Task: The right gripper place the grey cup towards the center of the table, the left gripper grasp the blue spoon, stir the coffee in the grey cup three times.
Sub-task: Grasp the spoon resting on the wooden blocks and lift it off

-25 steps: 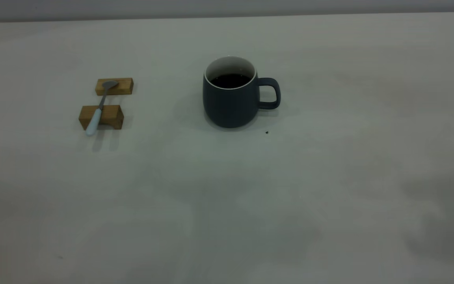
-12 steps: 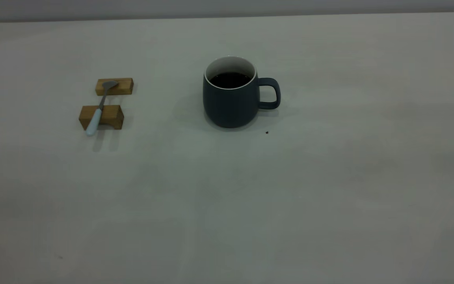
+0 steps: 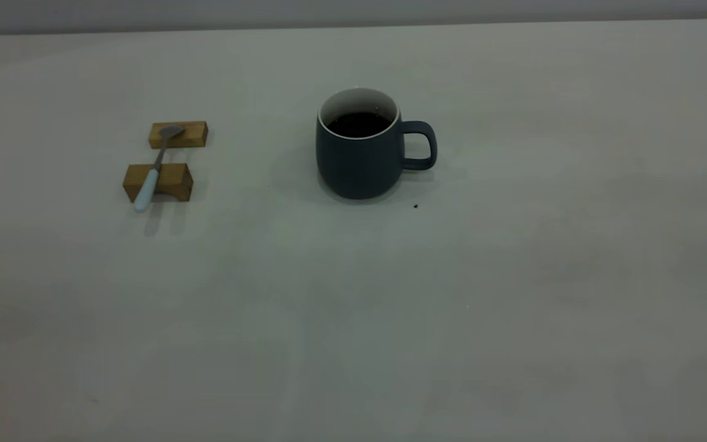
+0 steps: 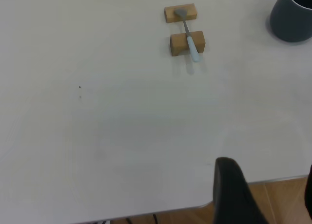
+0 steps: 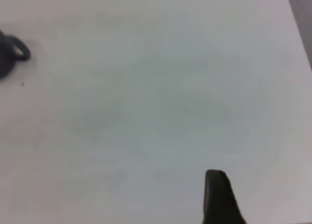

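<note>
While the grey cup (image 3: pixel 359 147) already stands upright near the middle of the table (image 3: pixel 513 307), with its loop handle turned toward the right arm's side, nothing shows a gripper at it, so whether the placing step is done can only be judged from where it sits; it looks roughly central, and that step seems finished or hardly needed. The coffee (image 3: pixel 358 124) lies dark and flat inside the white interior. The blue spoon (image 3: pixel 155 170) is untouched: it lies across two wooden blocks (image 3: pixel 160 182), bowl on the farther block and pale handle overhanging the nearer one, well apart from the cup on the left arm's side. The grasp of the spoon and all three stirs appear still to come. Neither arm enters the exterior view. One dark finger of the left gripper (image 4: pixel 233 192) shows in its wrist view, back near the table edge and far from the spoon; one finger of the right gripper (image 5: pixel 218 197) shows likewise, far from the cup; both are partly open. The count: one cup, one spoon, two blocks, two grippers.
</note>
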{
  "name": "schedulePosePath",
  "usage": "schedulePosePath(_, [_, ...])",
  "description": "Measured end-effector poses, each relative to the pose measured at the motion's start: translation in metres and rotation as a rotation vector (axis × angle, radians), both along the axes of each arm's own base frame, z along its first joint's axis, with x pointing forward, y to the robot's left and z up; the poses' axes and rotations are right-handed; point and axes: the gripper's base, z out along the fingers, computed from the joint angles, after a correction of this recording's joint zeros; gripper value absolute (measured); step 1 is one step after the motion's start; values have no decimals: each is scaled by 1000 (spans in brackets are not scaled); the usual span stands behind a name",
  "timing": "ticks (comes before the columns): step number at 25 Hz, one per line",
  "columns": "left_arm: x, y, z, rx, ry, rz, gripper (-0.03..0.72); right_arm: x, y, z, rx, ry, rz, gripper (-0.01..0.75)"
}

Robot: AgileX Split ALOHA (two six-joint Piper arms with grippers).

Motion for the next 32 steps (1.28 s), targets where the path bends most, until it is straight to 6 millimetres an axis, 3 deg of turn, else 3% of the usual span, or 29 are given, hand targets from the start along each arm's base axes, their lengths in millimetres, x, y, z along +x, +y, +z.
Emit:
schedulePosePath(5, [0,0,0,0,0,0,436,-15,-1,0,0,-95,-1,489])
schedulePosePath(32, [0,0,0,0,0,0,436,-15,0,-5,6,-63,0,489])
